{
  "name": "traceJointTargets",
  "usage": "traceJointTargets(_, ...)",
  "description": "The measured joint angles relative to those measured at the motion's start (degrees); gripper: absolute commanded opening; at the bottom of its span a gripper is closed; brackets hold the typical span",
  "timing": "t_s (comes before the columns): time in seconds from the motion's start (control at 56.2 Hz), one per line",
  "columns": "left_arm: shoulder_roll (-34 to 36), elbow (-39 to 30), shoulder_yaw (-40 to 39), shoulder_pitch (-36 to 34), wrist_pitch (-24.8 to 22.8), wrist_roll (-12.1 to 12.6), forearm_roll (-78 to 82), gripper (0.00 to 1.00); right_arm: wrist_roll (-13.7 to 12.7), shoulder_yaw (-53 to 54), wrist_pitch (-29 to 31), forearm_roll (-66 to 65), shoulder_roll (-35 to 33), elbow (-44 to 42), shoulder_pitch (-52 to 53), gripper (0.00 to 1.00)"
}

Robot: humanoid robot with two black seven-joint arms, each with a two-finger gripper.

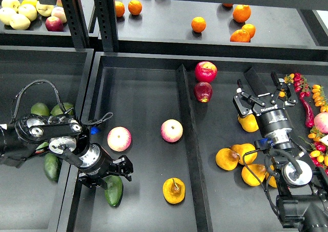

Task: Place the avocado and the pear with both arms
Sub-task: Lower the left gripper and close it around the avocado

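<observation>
Left gripper point(114, 176) is open at the avocado point(114, 190), long axis pointing toward the viewer; the pear point(173, 190) lies free alongside, right gripper point(259, 95) spread, well apart

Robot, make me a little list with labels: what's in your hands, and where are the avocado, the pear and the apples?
left gripper: open at the dark avocado, low in the middle tray
right gripper: open, above a yellow pear
brown-patched pear: lying in the middle tray, untouched
pink-yellow apples: two in the middle tray
red apples: two in the right tray
</observation>
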Motion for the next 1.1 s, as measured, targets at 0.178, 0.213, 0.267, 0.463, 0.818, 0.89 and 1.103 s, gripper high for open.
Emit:
traceJointTargets(0.178, -0.47, 1.19, 0.71, 0.6, 0.0, 0.0, 0.1, 0.83, 0.0, 0.1, 0.29, 0.01, 0.0, 0.08, -0.88, 0.99)
traceJointTargets(0.213, -0.48, 1.23, 0.84, 0.74, 0.0, 0.0, 0.1, 0.83, 0.0, 0.1, 0.3, 0.01, 0.0, 0.08, -1.03, 0.99)
traceJointTargets(0.267, -0.49, 1.26, 0.91, 1.01, 0.0, 0.0, 0.1, 0.83, 0.0, 0.1, 0.31, 0.01, 0.0, 0.08, -1.16, 0.99)
traceJointTargets(0.463, -0.83, 1.26, 0.97, 2.4, 0.0, 0.0, 0.1, 0.83, 0.0, 0.03, 0.32, 0.01, 0.0, 0.11, -1.19, 0.99)
traceJointTargets(0.818, -2.94, 2.72, 0.97, 3.61, 0.0, 0.0, 0.1, 0.83, 0.0, 0.02, 0.23, 0.01, 0.0, 0.23, -1.12, 0.99)
traceJointTargets(0.89, -3.08, 3.02, 0.97, 3.76, 0.0, 0.0, 0.1, 0.83, 0.0, 0.02, 0.23, 0.01, 0.0, 0.31, -1.09, 0.99)
traceJointTargets(1.103, -3.58, 3.39, 0.97, 4.13, 0.0, 0.0, 0.1, 0.83, 0.0, 0.02, 0.23, 0.01, 0.0, 0.43, -1.06, 0.99)
